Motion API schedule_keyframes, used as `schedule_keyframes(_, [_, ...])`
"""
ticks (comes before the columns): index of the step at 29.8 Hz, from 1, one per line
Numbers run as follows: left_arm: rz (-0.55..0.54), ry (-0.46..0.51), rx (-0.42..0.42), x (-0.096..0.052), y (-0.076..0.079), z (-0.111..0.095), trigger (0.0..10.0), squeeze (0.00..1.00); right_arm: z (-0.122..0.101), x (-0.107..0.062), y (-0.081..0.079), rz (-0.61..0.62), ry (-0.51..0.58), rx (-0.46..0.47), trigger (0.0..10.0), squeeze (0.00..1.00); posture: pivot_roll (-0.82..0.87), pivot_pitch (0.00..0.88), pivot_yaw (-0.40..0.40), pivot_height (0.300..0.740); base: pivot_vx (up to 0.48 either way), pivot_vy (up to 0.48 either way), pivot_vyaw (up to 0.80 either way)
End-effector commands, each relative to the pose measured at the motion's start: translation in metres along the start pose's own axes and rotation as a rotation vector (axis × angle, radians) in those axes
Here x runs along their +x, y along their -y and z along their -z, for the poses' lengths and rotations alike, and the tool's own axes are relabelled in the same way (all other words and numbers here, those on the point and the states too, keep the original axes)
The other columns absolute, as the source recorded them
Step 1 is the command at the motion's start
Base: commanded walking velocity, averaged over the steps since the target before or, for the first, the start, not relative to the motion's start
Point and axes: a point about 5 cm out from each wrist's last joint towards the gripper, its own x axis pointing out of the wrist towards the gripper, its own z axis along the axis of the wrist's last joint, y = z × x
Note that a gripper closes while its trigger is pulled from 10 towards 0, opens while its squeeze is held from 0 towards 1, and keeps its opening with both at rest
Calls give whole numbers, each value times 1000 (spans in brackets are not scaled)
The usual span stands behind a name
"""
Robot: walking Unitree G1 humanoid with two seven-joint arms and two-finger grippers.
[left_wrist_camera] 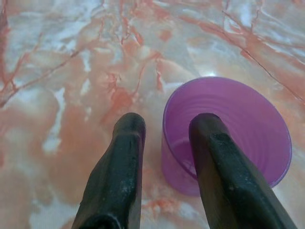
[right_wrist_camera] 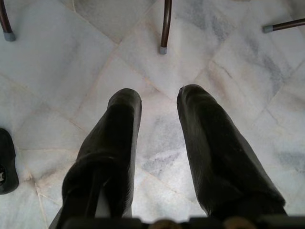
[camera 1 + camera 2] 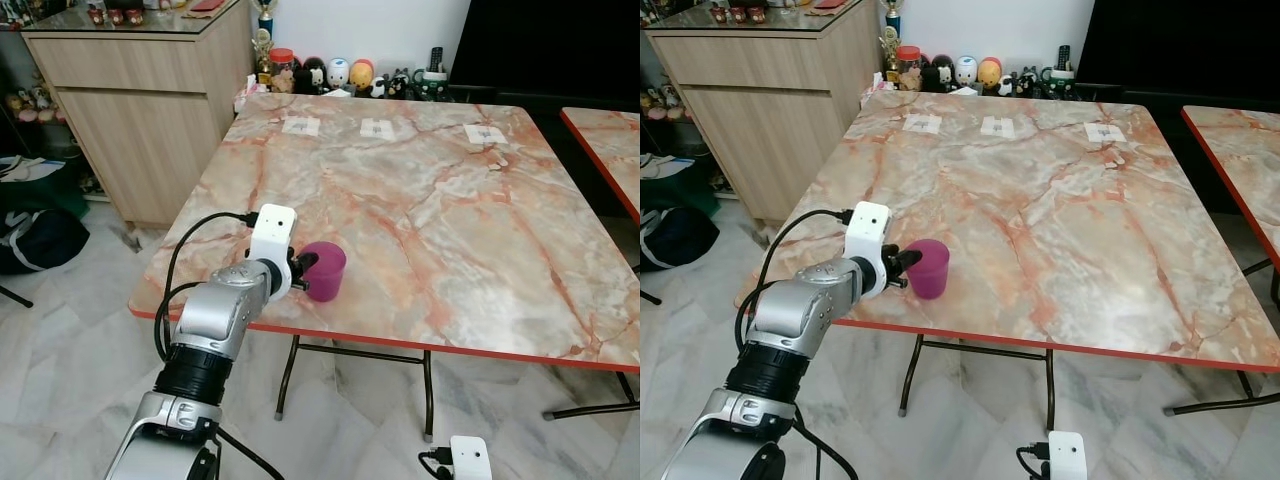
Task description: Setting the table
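Head views bright, even indoor light; sharp, no motion blur; slight wide-angle bend at edges. Marble table (image 3: 420, 200) shows soft sheen toward far side, no hard glare. Left wrist view: purple cup (image 1: 228, 129) lit well, faint highlight at far rim; fingers (image 1: 116, 176) soft, out of focus. Right wrist view: floor (image 2: 71, 62) evenly lit, fingers dark, blurred near lens.

The purple cup (image 1: 228, 133) is looking like translucent, ribbed plastic; the bench (image 3: 420, 200) is showing glossy marble-patterned laminate, and the left claw's fingers (image 1: 119, 176) are appearing matt black.
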Motion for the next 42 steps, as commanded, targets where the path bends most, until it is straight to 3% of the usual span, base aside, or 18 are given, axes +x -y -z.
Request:
schedule_keyframes(1, [-12, 11, 47, 1, -1, -7, 10000, 0, 2, 0, 1, 1, -18, 2, 10000, 0, 103, 0, -22, 740, 0, 0, 0])
schedule_keyframes(4, [-25, 4, 85, 0, -3, -5, 10000, 0, 1, 0, 1, -2, -17, 1, 10000, 0, 102, 0, -21, 740, 0, 0, 0])
schedule_keyframes(14, [-21, -7, 96, -1, -3, -3, 10000, 0, -1, 1, -1, -8, -16, -1, 10000, 0, 102, 0, -21, 740, 0, 0, 0])
schedule_keyframes(23, [47, 27, 79, 0, 12, -9, 10000, 0, -1, 1, 0, -8, -18, -6, 10000, 0, 103, 0, -21, 740, 0, 0, 0])
schedule_keyframes(24, [45, 23, 96, 1, 12, -8, 10000, 302, -1, 1, 0, -8, -18, -8, 10000, 0, 105, 0, -21, 740, 0, 0, 0])
schedule_keyframes(25, [45, 22, 100, 1, 12, -8, 10000, 302, -1, 1, 0, -8, -18, -8, 10000, 0, 105, 0, -21, 740, 0, 0, 0])
schedule_keyframes(26, [40, 17, 101, 2, 11, -7, 10000, 808, -1, 1, 0, -9, -18, -8, 10000, 0, 105, 0, -21, 740, 0, 0, 0])
schedule_keyframes(27, [28, 8, 102, 2, 10, -4, 10000, 1000, -1, 1, -1, -10, -18, -8, 10000, 0, 105, 0, -21, 740, 0, 0, 0])
schedule_keyframes(28, [25, 6, 101, 2, 10, -4, 10000, 1000, -1, 1, -1, -10, -18, -8, 10000, 0, 105, 0, -21, 740, 0, 0, 0])
schedule_keyframes(29, [23, 2, 102, 3, 10, -3, 10000, 506, -1, 1, -1, -11, -18, -7, 10000, 0, 105, 0, -21, 740, 0, 0, 0])
schedule_keyframes(30, [24, 0, 109, 3, 10, -2, 10000, 133, -1, 1, -1, -11, -18, -8, 10000, 0, 105, 0, -21, 740, 0, 0, 0])
schedule_keyframes(31, [25, 0, 113, 3, 10, -2, 10000, 133, -1, 1, -1, -11, -18, -8, 10000, 0, 105, 0, -21, 740, 0, 0, 0])
schedule_keyframes(32, [26, -1, 111, 3, 10, -2, 10000, 0, -1, 1, 0, -10, -18, -7, 10000, 0, 105, 0, -21, 740, 0, 0, 0])
schedule_keyframes(40, [14, -26, 100, 5, 10, 5, 10000, 0, -1, 1, -1, -12, -17, -8, 10000, 0, 101, 0, -18, 740, 0, 0, 0])
schedule_keyframes(42, [15, -26, 96, 6, 11, 6, 0, 0, -1, 1, -1, -11, -17, -7, 10000, 0, 101, 0, -18, 740, 0, 0, 0])
